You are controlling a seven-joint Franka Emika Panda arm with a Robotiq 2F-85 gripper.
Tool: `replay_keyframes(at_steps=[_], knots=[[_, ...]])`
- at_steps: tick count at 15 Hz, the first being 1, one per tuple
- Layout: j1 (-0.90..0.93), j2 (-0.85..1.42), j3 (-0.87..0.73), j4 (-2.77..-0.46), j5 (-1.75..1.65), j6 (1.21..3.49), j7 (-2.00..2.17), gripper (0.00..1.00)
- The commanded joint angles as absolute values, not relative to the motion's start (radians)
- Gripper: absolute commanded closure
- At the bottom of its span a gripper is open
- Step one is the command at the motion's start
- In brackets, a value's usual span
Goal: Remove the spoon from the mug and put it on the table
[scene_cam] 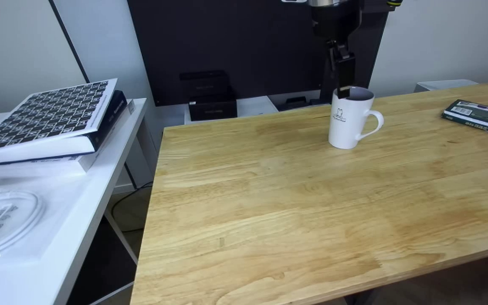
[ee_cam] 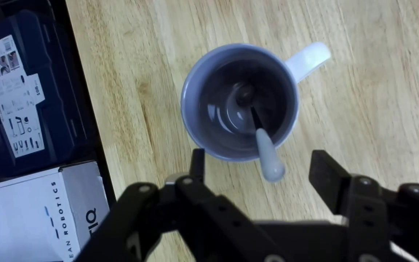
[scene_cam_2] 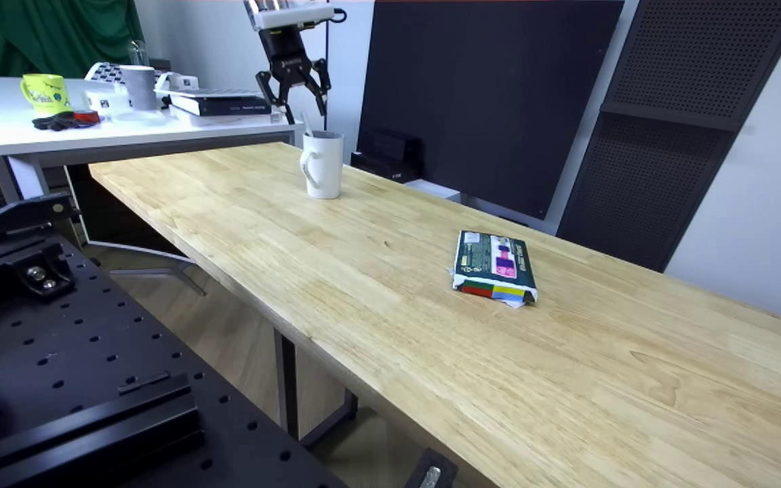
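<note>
The white mug (scene_cam: 347, 123) stands upright on the wooden table (scene_cam: 269, 190), near its far edge; it also shows in an exterior view (scene_cam_2: 326, 169) and the wrist view (ee_cam: 191, 98). The spoon (ee_cam: 268, 156) leans inside the mug, its bowl at the bottom and its pale handle end sticking out over the rim. The handle shows above the mug in an exterior view (scene_cam_2: 306, 125). My gripper (ee_cam: 257, 164) is open above the mug, one finger on each side of the handle, apparently touching neither. In an exterior view the gripper (scene_cam: 344, 87) hides the spoon.
A dark green pack (scene_cam_2: 495, 264) lies on the table, farther along from the mug. A white side desk (scene_cam_2: 180, 135) with books stands beyond the table's end. A dark blue case (ee_cam: 35, 94) and a white box (ee_cam: 27, 214) lie beyond the table edge near the mug.
</note>
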State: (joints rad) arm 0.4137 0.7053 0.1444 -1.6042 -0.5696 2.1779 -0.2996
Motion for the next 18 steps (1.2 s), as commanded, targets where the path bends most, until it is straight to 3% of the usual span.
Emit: replay_keyframes(at_steps=[1,7,18], knots=[[0.419,0.718,0.14,-1.564,-0.584,2.148,-0.301,0.55],[0.414,0.713,0.136,-1.553,-0.58,2.128,-0.295,0.97],[0.378,0.686,0.135,-1.418,-0.492,1.991,-0.293,0.96]])
